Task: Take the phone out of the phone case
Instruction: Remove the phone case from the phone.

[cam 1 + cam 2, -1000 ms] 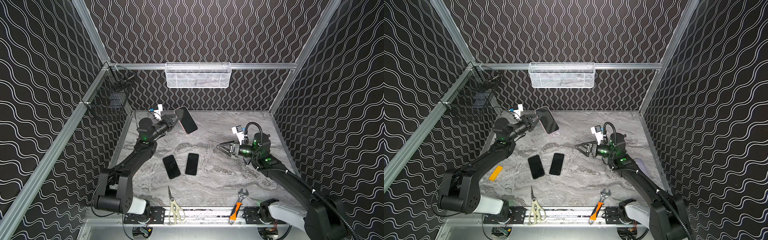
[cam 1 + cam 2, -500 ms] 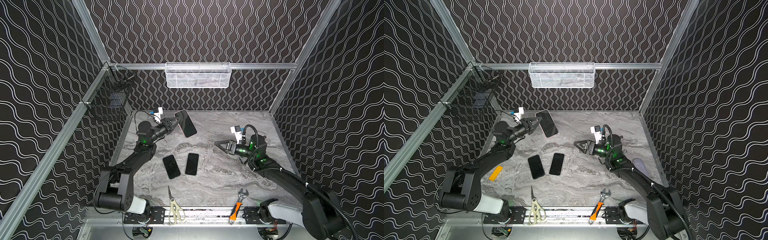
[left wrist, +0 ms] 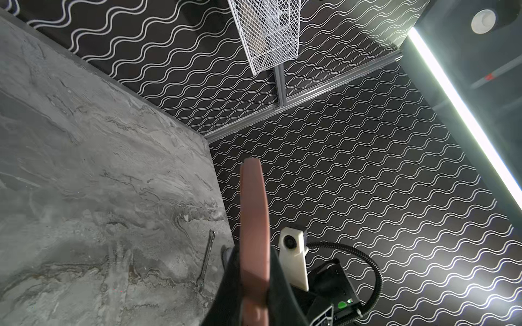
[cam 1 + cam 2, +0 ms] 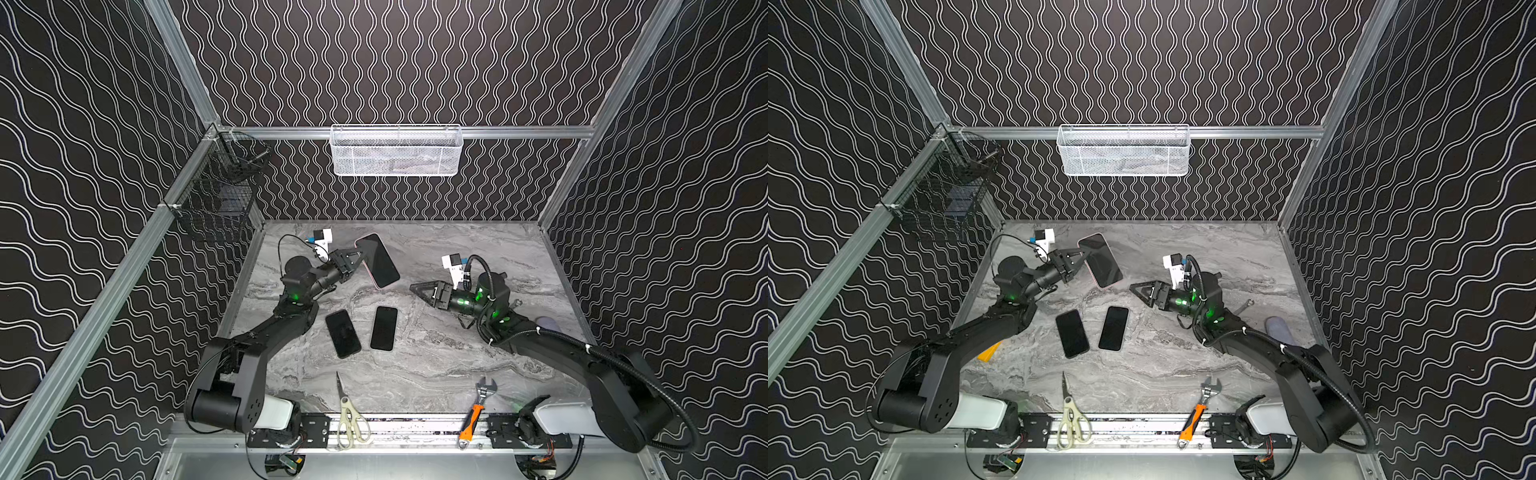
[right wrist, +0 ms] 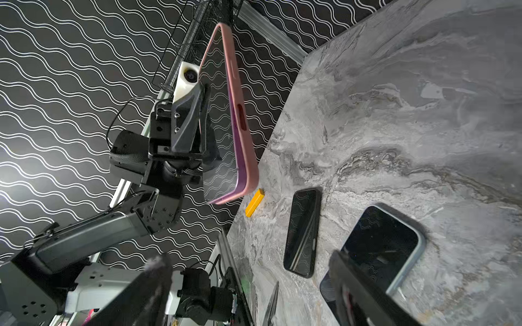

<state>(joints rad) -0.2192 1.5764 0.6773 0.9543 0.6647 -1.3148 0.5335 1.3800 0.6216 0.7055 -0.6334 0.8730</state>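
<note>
**Right wrist view: cased phone is hanging above the desk**

In the right wrist view, the left jaws are pinching one long edge of the pink phone case point(image 5: 246, 158), and the phone point(image 5: 221, 163) is sitting inside it. The case is hanging tilted over the far left part of the desk point(image 4: 457, 361), not touching it. The right jaws are standing spread and empty, pointing left toward the case but apart from it. A bare black phone point(image 4: 343, 333) and a second bare phone point(image 4: 383, 328) are lying flat side by side near the middle.
</note>
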